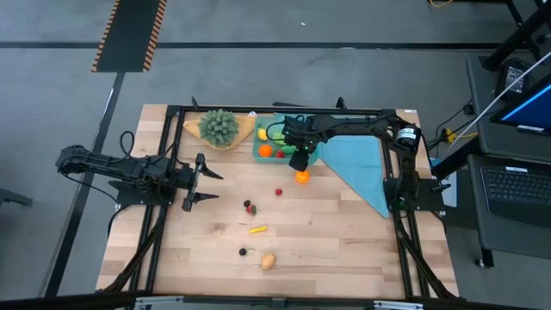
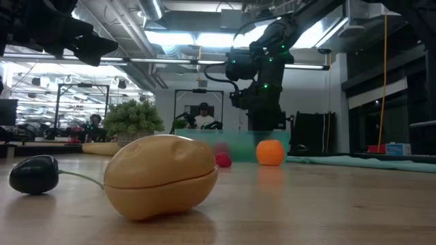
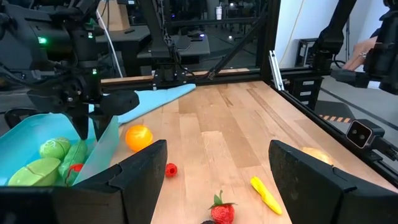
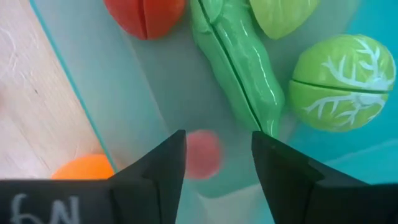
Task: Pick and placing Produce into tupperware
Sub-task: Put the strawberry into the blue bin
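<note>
Right pincer (image 4: 214, 155) parted above tupperware (image 4: 124, 99), grasping nothing; green pod (image 4: 239, 68) lies lengthwise, pointing toward pincer.

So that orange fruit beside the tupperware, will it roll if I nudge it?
Probably. The orange fruit looks round and smooth, resting on bare flat wood, so a push likely sends it rolling. Its glossy skin may slip between narrow fingers. It seems light, like hollow plastic.

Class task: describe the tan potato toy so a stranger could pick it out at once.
Start at the wooden table and go to its near edge, far from the teal tupperware. There lies the tan potato, beside a small dark fruit. It is the only tan piece, the biggest loose one.
</note>
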You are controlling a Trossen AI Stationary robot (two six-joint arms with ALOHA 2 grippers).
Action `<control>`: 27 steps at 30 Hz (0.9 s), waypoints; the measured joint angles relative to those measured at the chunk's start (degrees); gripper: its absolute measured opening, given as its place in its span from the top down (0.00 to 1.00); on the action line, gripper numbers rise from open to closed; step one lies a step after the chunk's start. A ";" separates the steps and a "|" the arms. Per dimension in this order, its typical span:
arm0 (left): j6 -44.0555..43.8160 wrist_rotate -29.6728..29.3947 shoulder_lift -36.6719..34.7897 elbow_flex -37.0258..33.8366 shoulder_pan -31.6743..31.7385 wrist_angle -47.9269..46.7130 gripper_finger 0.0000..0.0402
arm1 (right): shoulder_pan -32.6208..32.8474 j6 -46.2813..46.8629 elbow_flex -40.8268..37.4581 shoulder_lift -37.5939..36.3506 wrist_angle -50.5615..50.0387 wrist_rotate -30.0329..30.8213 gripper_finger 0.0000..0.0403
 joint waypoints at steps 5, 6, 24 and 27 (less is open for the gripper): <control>0.00 -0.01 0.01 0.00 -0.01 -0.23 0.32 | 0.00 -0.35 0.00 -0.02 0.02 0.02 0.50; 0.00 0.00 0.00 0.00 0.01 -0.23 0.32 | 0.00 -0.40 0.00 -0.02 0.03 0.02 0.50; 0.44 -0.01 0.02 0.00 -0.01 -0.17 0.32 | -0.02 0.84 0.28 -2.20 2.15 0.09 0.50; 0.39 0.01 0.00 0.00 0.01 -0.17 0.32 | 0.21 -0.63 -0.13 -5.71 6.13 1.30 0.50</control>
